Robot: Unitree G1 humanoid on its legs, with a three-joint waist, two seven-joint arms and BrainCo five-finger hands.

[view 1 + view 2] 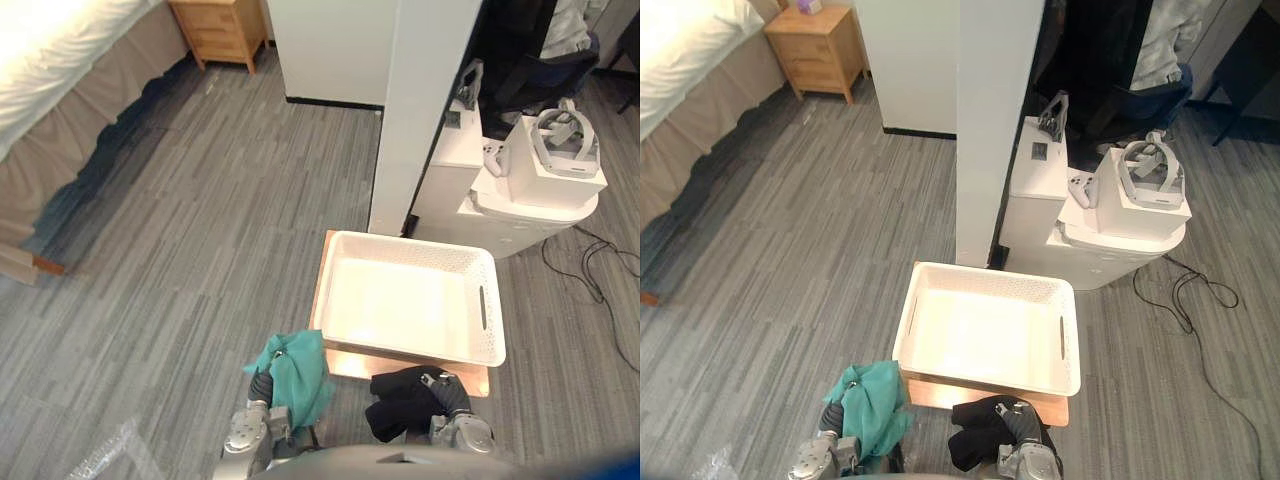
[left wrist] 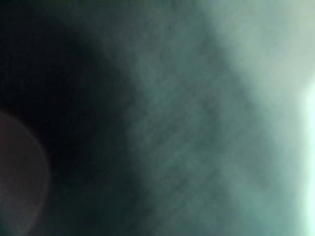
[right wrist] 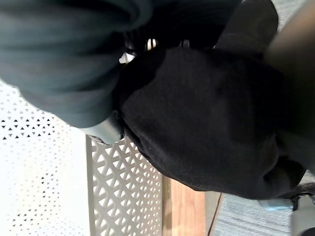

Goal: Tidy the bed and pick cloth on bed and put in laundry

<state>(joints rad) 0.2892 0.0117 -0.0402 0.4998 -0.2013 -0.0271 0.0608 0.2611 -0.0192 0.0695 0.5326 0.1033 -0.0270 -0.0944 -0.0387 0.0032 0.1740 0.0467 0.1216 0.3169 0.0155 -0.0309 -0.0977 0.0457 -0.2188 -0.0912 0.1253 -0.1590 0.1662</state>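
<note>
Cloth in teal is draped over the left hand, just beside the near left corner of the white basket; that hand is clenched. A black cloth is grasped in the curled right hand at the near edge of the wooden board under the basket. The bed is seen well apart, at far left.

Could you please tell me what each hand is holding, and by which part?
The right hand grips the black cloth by a bunched fold. The teal cloth drapes over the left hand, which is clenched on it; which part of the cloth it holds is hidden.
</note>
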